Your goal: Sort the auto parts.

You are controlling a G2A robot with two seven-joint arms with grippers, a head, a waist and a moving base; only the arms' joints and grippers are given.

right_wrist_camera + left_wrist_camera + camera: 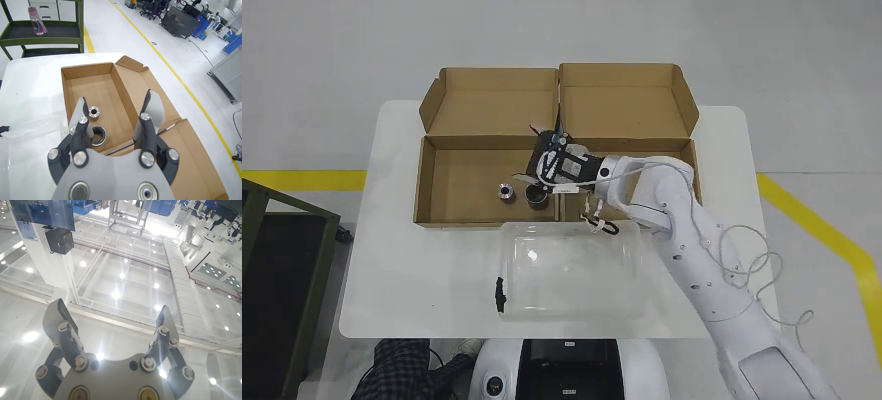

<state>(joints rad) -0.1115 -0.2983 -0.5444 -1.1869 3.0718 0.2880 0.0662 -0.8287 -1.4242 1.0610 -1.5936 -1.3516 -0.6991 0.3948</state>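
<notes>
The left tool (112,303) points at the ceiling, its fingers wide apart and holding nothing. The right tool (115,94) hangs over the left cardboard box (457,185), also spread and empty. In that box a small silver sleeve (94,113) stands just beside a dark ring (98,135). The right cardboard box (642,110) adjoins it. A clear tub (577,270) sits on the desk (392,250).

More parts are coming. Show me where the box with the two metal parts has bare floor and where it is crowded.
Bare: the floor of the box between the silver bushing and the end wall away from the second box. Crowded: the other end, where bushing and dark ring sit close by the right gripper, jaws open.
</notes>
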